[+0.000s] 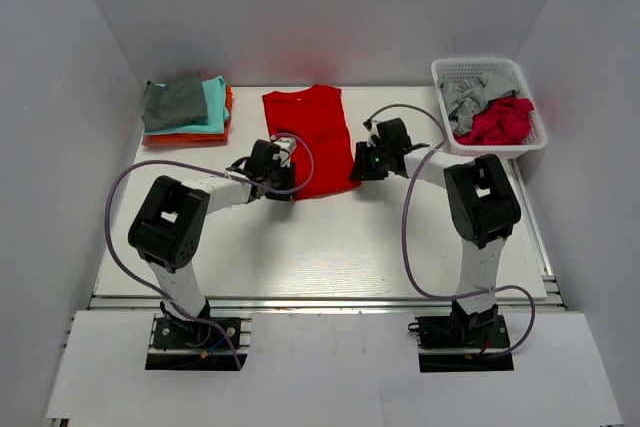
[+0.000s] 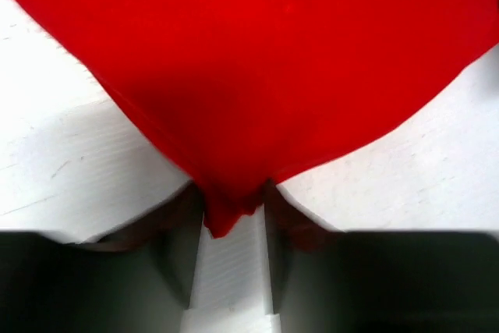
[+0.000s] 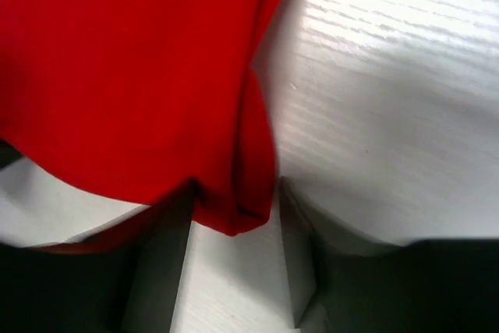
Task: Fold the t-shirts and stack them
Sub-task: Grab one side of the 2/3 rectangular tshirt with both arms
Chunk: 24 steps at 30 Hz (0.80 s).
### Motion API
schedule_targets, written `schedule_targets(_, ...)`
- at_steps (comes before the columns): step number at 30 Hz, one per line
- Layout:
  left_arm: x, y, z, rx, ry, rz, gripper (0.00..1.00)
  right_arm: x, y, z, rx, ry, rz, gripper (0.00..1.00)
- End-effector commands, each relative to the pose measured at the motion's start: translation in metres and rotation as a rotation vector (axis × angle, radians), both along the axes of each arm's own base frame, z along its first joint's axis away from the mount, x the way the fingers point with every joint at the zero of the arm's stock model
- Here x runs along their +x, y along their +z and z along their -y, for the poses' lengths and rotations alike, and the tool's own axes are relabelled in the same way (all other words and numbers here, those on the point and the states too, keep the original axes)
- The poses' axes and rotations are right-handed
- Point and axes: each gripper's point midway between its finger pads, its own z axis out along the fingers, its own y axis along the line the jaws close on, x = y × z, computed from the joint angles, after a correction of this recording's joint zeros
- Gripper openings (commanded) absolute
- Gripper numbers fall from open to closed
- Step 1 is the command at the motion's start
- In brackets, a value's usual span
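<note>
Two sets of jaws, left and right, are each partly closed and closing around a near corner of the red t-shirt (image 1: 305,132), which lies flat in the middle of the white counter (image 1: 300,247), between a folded stack (image 1: 187,110) and a basket (image 1: 497,150) of shirts.

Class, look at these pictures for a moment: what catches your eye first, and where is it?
A bright red shirt lies in the middle, its two near corners between the fingers of the left claw and the right claw. Far left sits a folded stack, grey on top. Far right, a white basket holds a crumpled grey shirt and a crimson shirt.
</note>
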Motion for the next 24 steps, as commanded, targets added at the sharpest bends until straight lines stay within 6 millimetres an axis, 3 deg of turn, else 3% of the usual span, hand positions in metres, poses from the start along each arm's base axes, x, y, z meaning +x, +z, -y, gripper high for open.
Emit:
schedule_targets(1,0.001,-0.001,0.004,0.015,-0.029,0.016,0.37,-0.003,-0.008,-0.008,0.033,0.025,-0.027,0.37)
schedule_targets(4,0.004,-0.001,0.005,0.02,-0.037,0.022,0.26,-0.006,-0.006,-0.01,0.045,0.033,-0.041,0.2)
schedule_targets(6,0.004,-0.001,0.005,0.02,-0.037,0.022,0.01,-0.008,-0.002,-0.01,0.047,0.036,-0.035,0.14)
schedule_targets(7,0.007,0.008,0.009,0.007,-0.057,0.043,0.0,-0.009,0.006,-0.01,0.055,0.035,-0.023,0.12)
schedule_targets(8,0.006,0.01,0.008,0.008,-0.057,0.042,0.0,-0.009,0.008,-0.009,0.056,0.034,-0.021,0.0)
schedule_targets(12,-0.008,0.034,0.018,-0.055,-0.11,0.063,0.0,-0.022,0.022,-0.003,0.051,0.037,-0.015,0.0)
schedule_targets(13,-0.019,0.036,0.02,-0.089,-0.122,0.042,0.0,-0.028,0.038,-0.001,0.056,0.033,-0.002,0.0)
schedule_targets(14,-0.028,0.041,0.026,-0.115,-0.142,0.03,0.0,-0.035,0.04,0.0,0.051,0.035,-0.014,0.0)
schedule_targets(15,-0.034,0.057,0.03,-0.153,-0.155,0.035,0.0,-0.038,0.053,0.002,0.06,0.031,0.005,0.0)
schedule_targets(16,-0.049,0.062,0.038,-0.194,-0.207,0.012,0.0,-0.052,0.044,0.009,0.043,0.027,-0.032,0.0)
schedule_targets(17,-0.057,0.065,0.039,-0.218,-0.212,-0.009,0.0,-0.059,0.063,0.012,0.057,0.026,-0.007,0.0)
schedule_targets(18,-0.065,0.073,0.044,-0.243,-0.231,-0.015,0.0,-0.067,0.064,0.016,0.049,0.024,-0.024,0.0)
schedule_targets(20,-0.085,0.086,0.042,-0.264,-0.252,-0.033,0.0,-0.085,0.063,0.022,0.044,0.029,-0.049,0.0)
schedule_targets(22,-0.108,0.092,0.041,-0.281,-0.266,-0.094,0.0,-0.105,0.082,0.027,0.057,0.053,-0.051,0.0)
schedule_targets(24,-0.123,0.114,0.042,-0.33,-0.301,-0.087,0.0,-0.126,0.1,0.034,0.052,0.085,-0.066,0.0)
